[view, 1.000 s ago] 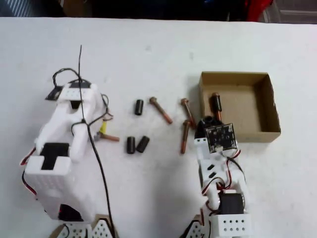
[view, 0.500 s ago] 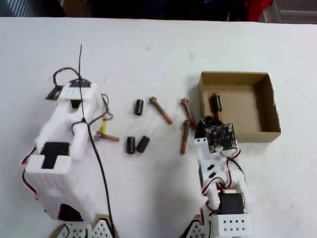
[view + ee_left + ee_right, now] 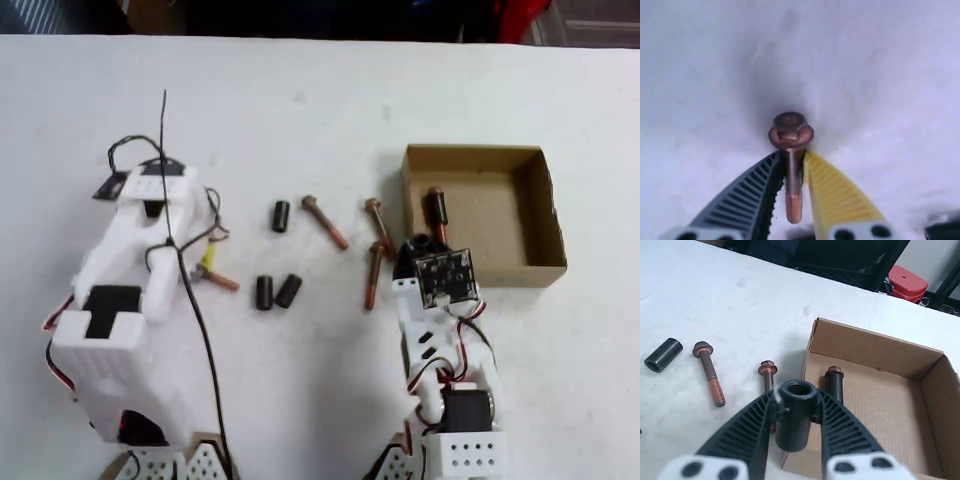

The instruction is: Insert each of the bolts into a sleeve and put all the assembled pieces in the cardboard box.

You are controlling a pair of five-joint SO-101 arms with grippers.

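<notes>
On the left side of the table (image 3: 320, 90), my left gripper (image 3: 790, 159) is clenched on a copper bolt (image 3: 791, 134). Its grey and yellow fingers pinch the shank just below the flanged head, and the threaded end points back toward the wrist. From the high view that bolt sticks out to the right of the gripper, low over the white surface; I cannot tell whether it touches.

In the middle lie three loose black sleeves. A lone sleeve (image 3: 281, 216) sits on the far side. Nearer me, the left near sleeve (image 3: 264, 292) and the right near sleeve (image 3: 289, 290) sit just beside each other. To their right a slanted bolt (image 3: 325, 222) lies diagonally. Beyond it a far bolt (image 3: 377, 218) and a near bolt (image 3: 372, 275) lie end to end, just left of the cardboard box (image 3: 475, 153).

My right gripper (image 3: 797, 402) is grasping a held sleeve (image 3: 796, 432). Both black fingers press on its sides and its open bore faces the wrist camera. It hangs by the box's near left corner, close to the far and near bolts.

Inside the box, against the left wall, one assembled piece (image 3: 437, 212) lies flat: a bolt pushed through a dark sleeve, with its head toward the far side.
</notes>
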